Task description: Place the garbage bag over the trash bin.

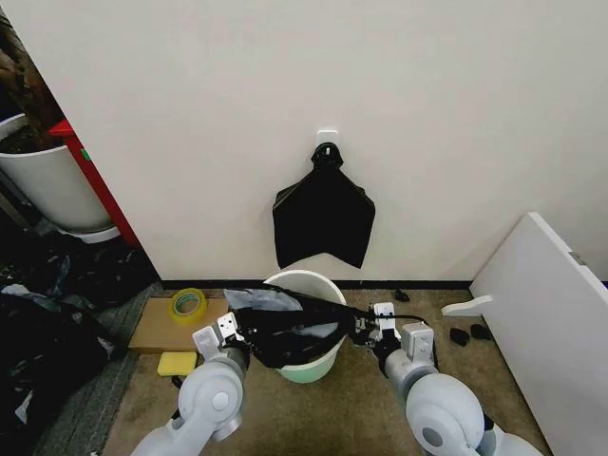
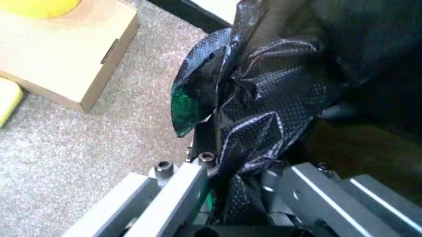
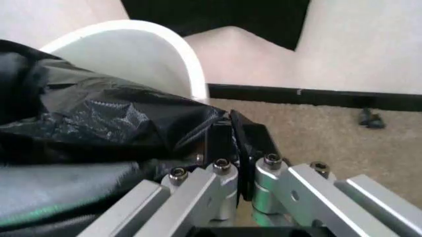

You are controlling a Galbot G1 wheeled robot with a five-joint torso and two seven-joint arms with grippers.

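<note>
one crinkly black garbage bag (image 1: 285,328)

Flat cardboard box (image 1: 160,328) on the carpet just outside the left hand, yellow tape roll (image 1: 188,304) lying on it, yellow sponge (image 1: 177,363) touching its near edge, black fan-shaped bundle (image 1: 323,220) hanging on the wall beyond both hands, white board (image 1: 551,313) leaning well outside the right hand

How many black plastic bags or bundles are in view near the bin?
2. The garbage bag is stretched over the trash bin between the left gripper and right gripper; a flat black bundle hangs on the wall above. Dark clutter at left may hide more.
</note>
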